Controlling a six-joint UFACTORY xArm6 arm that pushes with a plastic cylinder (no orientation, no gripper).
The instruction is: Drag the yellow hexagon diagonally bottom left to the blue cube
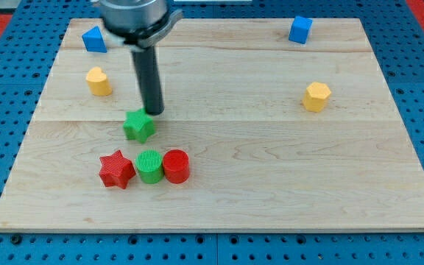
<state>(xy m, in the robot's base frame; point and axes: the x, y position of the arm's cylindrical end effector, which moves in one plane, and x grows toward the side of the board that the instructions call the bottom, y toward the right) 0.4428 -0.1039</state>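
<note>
- Bench (271,184): pale wooden board on a blue pegboard; carries all the blocks.
- Yellow hexagon (316,96): landmark for this entry; sits alone toward the view's right, upright, touching nothing.
- Blue cube (300,29): above the hexagon and slightly to its left, near the bench's top edge, apart from it.
- My tip (154,112): far left of the hexagon, just above the green star (139,126); whether it touches the star cannot be told. Judged not yet placed for the push.
- Claw: none fitted; the arm ends in a plain rod, so nothing can be grasped or released.
- Yellow rounded block (99,81) and blue wedge-like block (93,39): far left of the hexagon, level with it or higher.
- Red star (116,169), green cylinder (149,166), red cylinder (176,166): a tight row, lower left of the hexagon.
</note>
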